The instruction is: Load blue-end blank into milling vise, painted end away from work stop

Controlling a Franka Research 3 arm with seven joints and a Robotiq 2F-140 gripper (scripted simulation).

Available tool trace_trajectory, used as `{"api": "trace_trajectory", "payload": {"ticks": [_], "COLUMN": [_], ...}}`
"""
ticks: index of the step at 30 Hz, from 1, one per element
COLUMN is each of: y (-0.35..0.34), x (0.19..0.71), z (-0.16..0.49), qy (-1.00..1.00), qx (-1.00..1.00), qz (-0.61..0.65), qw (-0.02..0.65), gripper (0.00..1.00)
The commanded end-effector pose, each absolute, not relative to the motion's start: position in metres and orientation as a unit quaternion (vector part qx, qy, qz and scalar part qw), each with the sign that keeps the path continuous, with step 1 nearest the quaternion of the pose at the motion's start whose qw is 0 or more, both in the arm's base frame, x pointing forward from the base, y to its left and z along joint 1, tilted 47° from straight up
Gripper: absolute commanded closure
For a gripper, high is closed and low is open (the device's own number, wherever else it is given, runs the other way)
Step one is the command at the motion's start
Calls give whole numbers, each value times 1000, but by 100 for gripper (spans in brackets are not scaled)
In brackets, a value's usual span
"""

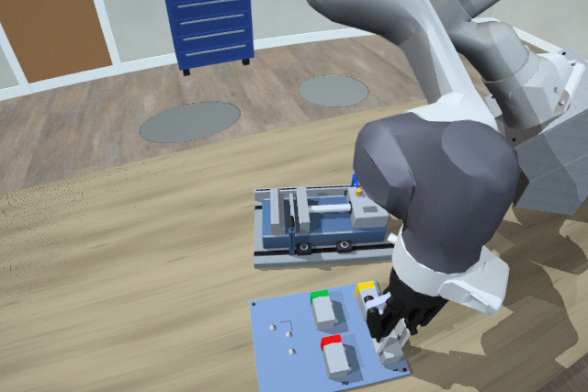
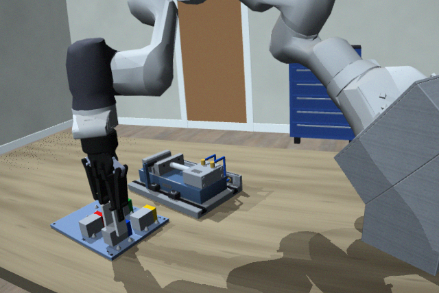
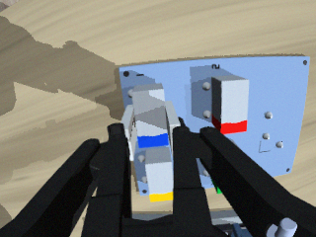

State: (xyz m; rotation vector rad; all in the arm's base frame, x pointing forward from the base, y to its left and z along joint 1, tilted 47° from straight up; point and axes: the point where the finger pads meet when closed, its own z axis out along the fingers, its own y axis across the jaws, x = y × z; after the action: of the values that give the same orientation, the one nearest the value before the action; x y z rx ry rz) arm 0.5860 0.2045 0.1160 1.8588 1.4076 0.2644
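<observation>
The blue-ended blank (image 1: 391, 353) (image 2: 110, 236) (image 3: 150, 101) is low at the number 1 corner of the infeed plate (image 1: 270, 368) (image 2: 67, 222) (image 3: 281, 84); any gap beneath it cannot be made out. My gripper (image 1: 393, 341) (image 2: 113, 225) (image 3: 150, 115) points down and is shut on this blank, one pale pad against each long side. Its blue end faces the yellow-ended blank. The vise's fixed jaw (image 1: 274, 209) (image 2: 155, 157) and moving jaw (image 1: 302, 209) stand apart, with the work stop rod (image 1: 290, 221) at their plate-side end. No blank shows between them.
The yellow-ended blank (image 1: 366, 286) (image 2: 141, 219) (image 3: 159, 178) is close beside my fingers. The red-ended (image 1: 336, 360) (image 2: 90, 225) (image 3: 234, 101) and green-ended (image 1: 324, 312) (image 3: 219, 190) blanks also sit on the plate. Blue hoses (image 2: 224, 165) rise behind the vise's hose-side block (image 1: 367, 212) (image 2: 202, 176).
</observation>
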Motion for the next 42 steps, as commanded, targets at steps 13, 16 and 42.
{"api": "trace_trajectory", "payload": {"ticks": [13,16,42], "y": [215,224,242], "x": [574,565,542], "z": [131,142,170], "qy": [553,552,553], "qx": [730,730,730], "qz": [103,104,103], "qw": [388,388,388], "gripper": [100,100,100]}}
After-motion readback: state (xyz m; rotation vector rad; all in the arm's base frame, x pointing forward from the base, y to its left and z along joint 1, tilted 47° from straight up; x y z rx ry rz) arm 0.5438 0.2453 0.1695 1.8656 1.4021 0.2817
